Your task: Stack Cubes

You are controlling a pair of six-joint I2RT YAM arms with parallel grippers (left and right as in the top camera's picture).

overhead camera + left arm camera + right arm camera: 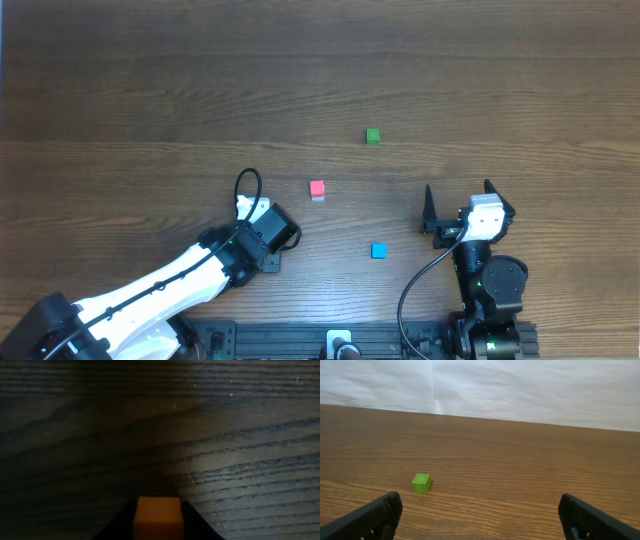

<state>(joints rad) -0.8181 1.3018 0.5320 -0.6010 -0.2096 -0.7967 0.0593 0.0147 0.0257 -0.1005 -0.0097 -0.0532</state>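
An orange cube point(158, 516) sits between the two dark fingers of my left gripper point(158, 508), which is shut on it close above the wood. In the top view the left gripper point(252, 210) points down at the table left of centre, and its body hides the orange cube. A pink cube point(317, 187) lies just right of it, a blue cube point(378, 251) nearer the front, and a green cube point(372, 136) farther back. My right gripper point(458, 202) stands open at the right, holding nothing. The green cube point(421, 483) lies well ahead of the right gripper point(480, 522).
The wooden table point(150, 90) is bare across its back and left parts. A black cable point(246, 180) loops up from the left wrist. A white wall point(530, 390) rises behind the table's far edge.
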